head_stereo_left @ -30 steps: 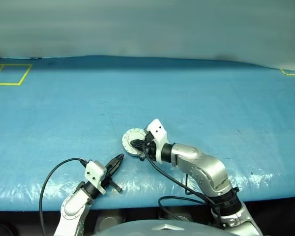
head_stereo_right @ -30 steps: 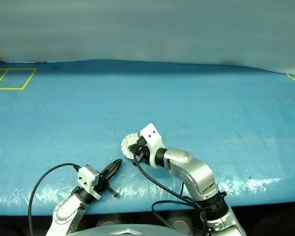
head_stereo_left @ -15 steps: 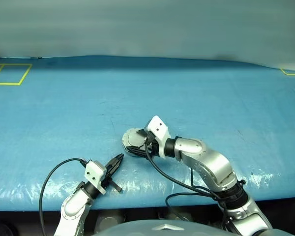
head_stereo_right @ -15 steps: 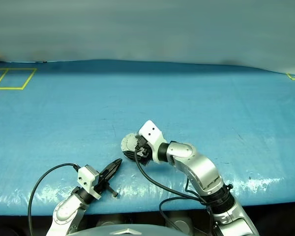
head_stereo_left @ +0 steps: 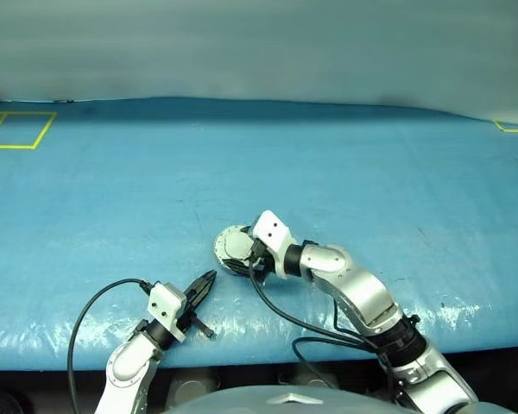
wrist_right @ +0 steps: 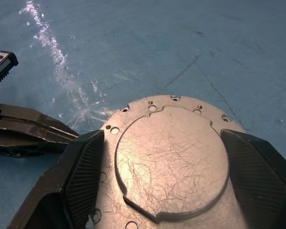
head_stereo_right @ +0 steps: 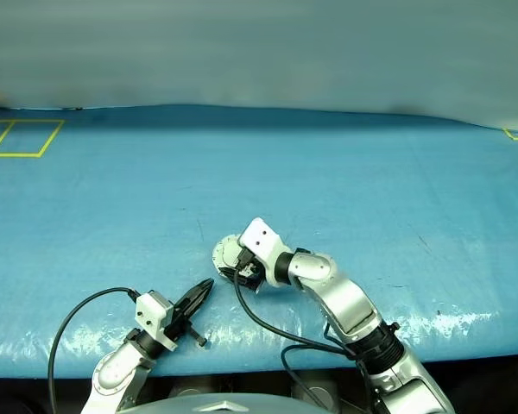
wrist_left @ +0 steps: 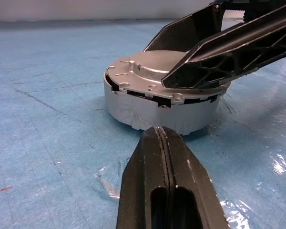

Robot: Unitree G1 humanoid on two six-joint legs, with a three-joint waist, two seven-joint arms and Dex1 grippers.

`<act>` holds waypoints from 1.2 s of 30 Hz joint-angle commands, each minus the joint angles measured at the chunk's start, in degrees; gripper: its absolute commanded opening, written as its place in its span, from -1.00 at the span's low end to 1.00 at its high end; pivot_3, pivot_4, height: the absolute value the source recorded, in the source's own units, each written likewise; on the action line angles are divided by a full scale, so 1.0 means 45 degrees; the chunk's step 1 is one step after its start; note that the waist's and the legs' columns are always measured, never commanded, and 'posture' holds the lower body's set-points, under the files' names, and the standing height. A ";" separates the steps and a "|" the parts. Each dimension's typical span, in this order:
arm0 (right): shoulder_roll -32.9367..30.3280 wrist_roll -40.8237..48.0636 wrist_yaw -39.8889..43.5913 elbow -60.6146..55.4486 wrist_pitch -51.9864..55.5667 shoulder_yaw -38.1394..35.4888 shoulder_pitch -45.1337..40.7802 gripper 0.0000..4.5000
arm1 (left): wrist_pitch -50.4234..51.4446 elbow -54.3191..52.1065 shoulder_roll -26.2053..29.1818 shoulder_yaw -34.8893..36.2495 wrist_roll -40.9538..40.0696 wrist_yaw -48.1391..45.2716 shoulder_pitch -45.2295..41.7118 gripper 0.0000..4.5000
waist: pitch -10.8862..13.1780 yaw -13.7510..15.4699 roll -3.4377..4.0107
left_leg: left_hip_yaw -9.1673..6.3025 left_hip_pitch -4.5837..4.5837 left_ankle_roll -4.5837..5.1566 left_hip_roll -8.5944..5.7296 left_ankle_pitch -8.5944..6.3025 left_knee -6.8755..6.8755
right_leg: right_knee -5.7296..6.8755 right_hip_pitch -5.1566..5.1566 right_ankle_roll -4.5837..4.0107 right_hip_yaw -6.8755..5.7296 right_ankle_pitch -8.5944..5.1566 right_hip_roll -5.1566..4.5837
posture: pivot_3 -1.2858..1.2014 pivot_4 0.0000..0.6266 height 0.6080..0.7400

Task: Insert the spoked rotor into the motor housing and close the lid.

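Open blue table all around, with one crowded spot near the front edge.

We are seeing the table [head_stereo_left: 345, 164] lying bare toward its far edge and to both sides, giving us wide passage there. The motor housing [wrist_left: 133, 102] with the lid [wrist_right: 171, 157] lying on top is standing as the single obstacle, near the front. Our right end effector [wrist_right: 164, 191] is spreading its fingers [wrist_right: 83, 171] over the lid's two sides, blocking access from above and from the right. Our left end effector [wrist_left: 164, 143], fingers pressed together, is pointing at the housing wall from just beside it, leaving us a narrow strip of table between.
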 commanded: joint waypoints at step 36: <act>0.0648 -0.2139 -0.1329 0.0947 0.1094 0.0272 0.0010 0.35 | -0.0400 -0.0013 -0.0007 0.0035 -0.0040 -0.0139 0.0030 -1.00 | -0.0002 -0.0076 0.0002 | 0.0002 0.0070 -0.0002 0.0005 0.0002 0.0002 | 0.0003 -0.0007 -0.0012 0.0000 -0.0004 -0.0008 | 0.03 -0.52 1.00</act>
